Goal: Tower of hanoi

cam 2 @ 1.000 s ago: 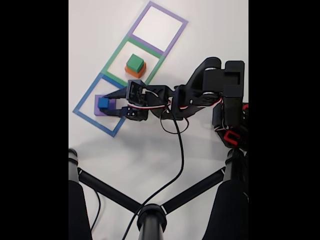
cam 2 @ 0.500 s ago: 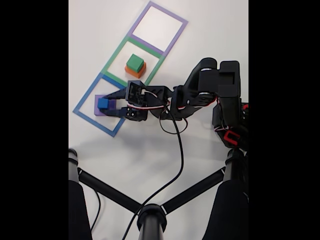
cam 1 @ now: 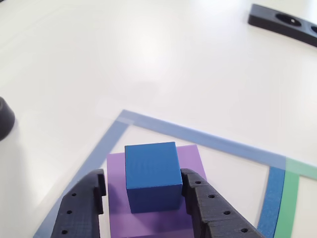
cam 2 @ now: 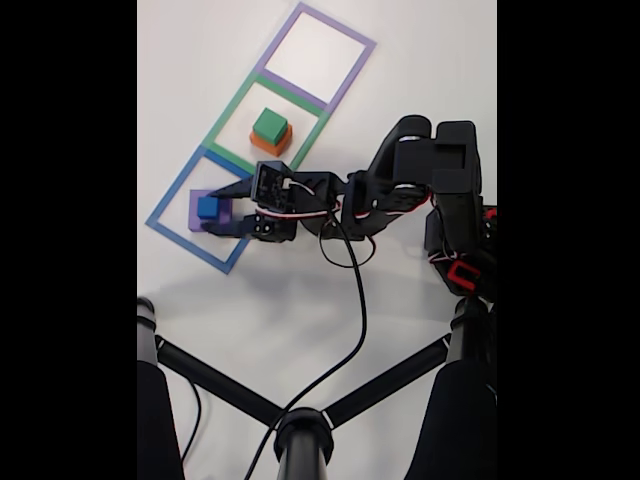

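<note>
The small dark blue cube (cam 1: 152,173) sits on top of the large purple cube (cam 1: 116,171) inside the blue square outline (cam 1: 198,136). My gripper (cam 1: 143,178) straddles the blue cube. The right finger (cam 1: 205,203) lies against its side, and the left finger (cam 1: 84,201) stands a little apart from it, so the gripper is open. In the fixed view the gripper (cam 2: 208,211) reaches left over the same stack of blue cube (cam 2: 206,207) and purple cube (cam 2: 223,212). A green cube (cam 2: 268,124) rests on an orange cube (cam 2: 272,144) in the green outline.
A purple square outline (cam 2: 357,42) lies beyond the green outline (cam 2: 226,118). A black strip with round holes (cam 1: 282,22) sits at the far right. Black stand legs (cam 2: 300,430) and a black cable (cam 2: 361,300) cross the near table. A black round part (cam 1: 5,119) is at the left edge.
The arm's upper links shifted slightly left. The gripper stays around the blue cube, and a bit more of the purple cube shows beside it.
</note>
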`<state>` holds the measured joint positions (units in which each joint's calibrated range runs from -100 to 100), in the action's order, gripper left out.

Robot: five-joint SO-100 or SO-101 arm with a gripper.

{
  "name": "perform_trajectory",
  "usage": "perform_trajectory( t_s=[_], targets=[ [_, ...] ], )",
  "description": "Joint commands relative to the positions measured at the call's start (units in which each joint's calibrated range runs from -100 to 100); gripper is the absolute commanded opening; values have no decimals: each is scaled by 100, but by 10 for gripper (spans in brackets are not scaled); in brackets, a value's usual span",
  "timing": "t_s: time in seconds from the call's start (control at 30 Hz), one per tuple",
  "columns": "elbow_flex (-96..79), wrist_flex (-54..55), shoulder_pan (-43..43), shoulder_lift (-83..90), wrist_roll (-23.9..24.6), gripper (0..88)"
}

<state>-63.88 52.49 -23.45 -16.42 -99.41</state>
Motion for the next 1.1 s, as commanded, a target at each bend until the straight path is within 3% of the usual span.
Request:
perform_trajectory(
  t_s=[0.0,0.3,0.5,0.8,1.07],
  targets=[
    [77,186,92,47,-59,197],
    [177,121,138,400,-59,238],
    [232,-858,153,1498,-59,175],
    [177,-3440,344,3685,-59,7],
    [686,-6483,535,5456,-59,0]
  ],
)
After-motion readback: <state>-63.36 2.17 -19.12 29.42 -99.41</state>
